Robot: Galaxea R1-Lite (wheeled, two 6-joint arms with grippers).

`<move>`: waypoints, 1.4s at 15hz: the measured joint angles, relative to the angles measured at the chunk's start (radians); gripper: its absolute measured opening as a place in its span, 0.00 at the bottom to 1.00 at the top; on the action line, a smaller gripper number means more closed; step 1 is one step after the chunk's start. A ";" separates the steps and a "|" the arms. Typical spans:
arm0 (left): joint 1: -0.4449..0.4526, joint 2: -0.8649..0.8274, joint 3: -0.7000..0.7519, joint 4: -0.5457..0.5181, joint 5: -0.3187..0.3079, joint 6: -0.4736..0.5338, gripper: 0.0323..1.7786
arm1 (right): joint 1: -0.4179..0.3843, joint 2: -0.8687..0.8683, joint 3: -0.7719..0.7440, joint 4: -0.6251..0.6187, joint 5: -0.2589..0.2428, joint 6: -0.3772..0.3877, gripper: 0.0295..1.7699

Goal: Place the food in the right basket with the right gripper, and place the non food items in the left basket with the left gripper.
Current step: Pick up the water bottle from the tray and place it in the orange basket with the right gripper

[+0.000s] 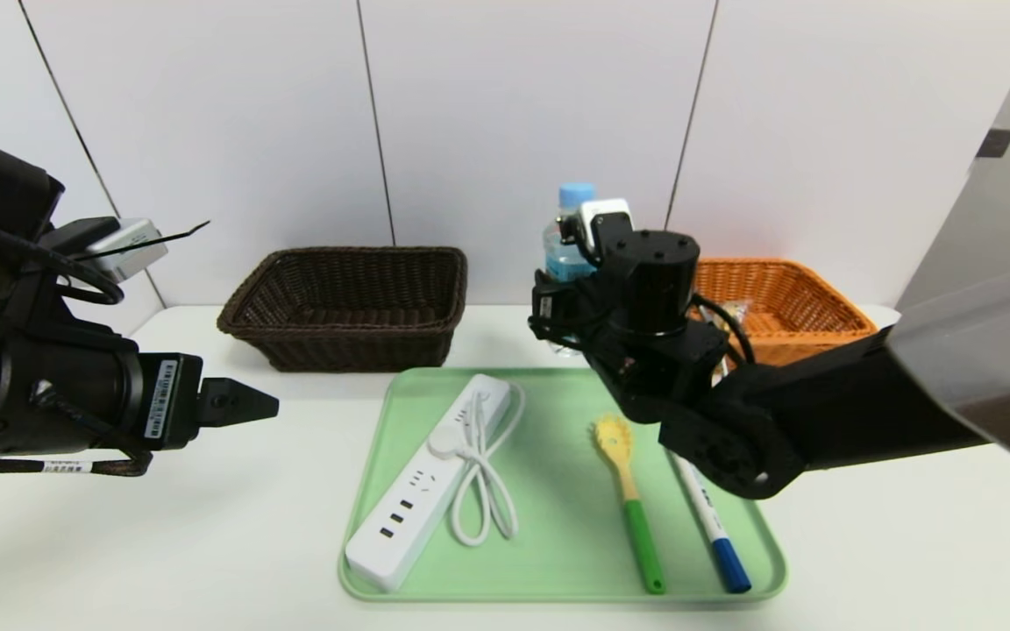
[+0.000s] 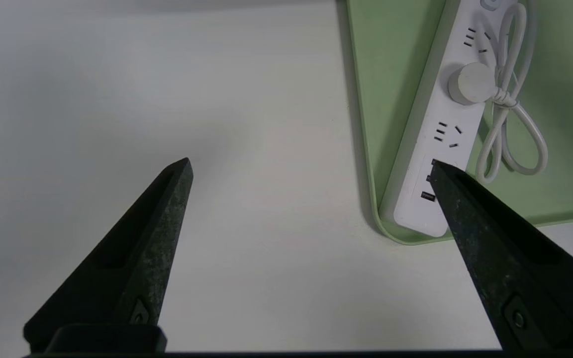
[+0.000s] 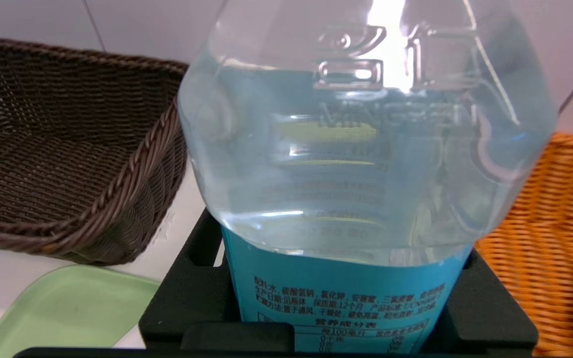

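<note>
Clear plastic, water-filled and likely heavy and slick, the water bottle (image 3: 366, 164) is pinched low at its blue label by the right gripper (image 3: 338, 303), between both baskets; left gripper (image 2: 311, 164) spread wide, idle.

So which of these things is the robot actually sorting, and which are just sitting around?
Part of the job:
- water bottle, gripped in the right claw
- snack in the orange basket
- power strip
- pasta spoon
- marker
- dark basket
- left claw, open, waiting

Just lying about:
- green tray
- white table
</note>
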 joint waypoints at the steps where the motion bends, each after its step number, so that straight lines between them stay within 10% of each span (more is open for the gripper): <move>1: -0.001 0.000 0.000 0.000 0.000 0.000 0.95 | -0.011 -0.039 -0.028 0.074 0.002 0.000 0.48; 7: -0.009 0.001 0.002 -0.009 -0.002 -0.003 0.95 | -0.226 -0.172 -0.285 0.488 0.055 0.001 0.48; 13: -0.009 0.006 0.002 -0.011 -0.003 -0.007 0.95 | -0.422 -0.114 -0.329 0.508 0.182 0.028 0.48; 21: -0.009 0.014 -0.001 -0.011 -0.003 -0.004 0.95 | -0.457 0.016 -0.310 0.497 0.193 0.056 0.48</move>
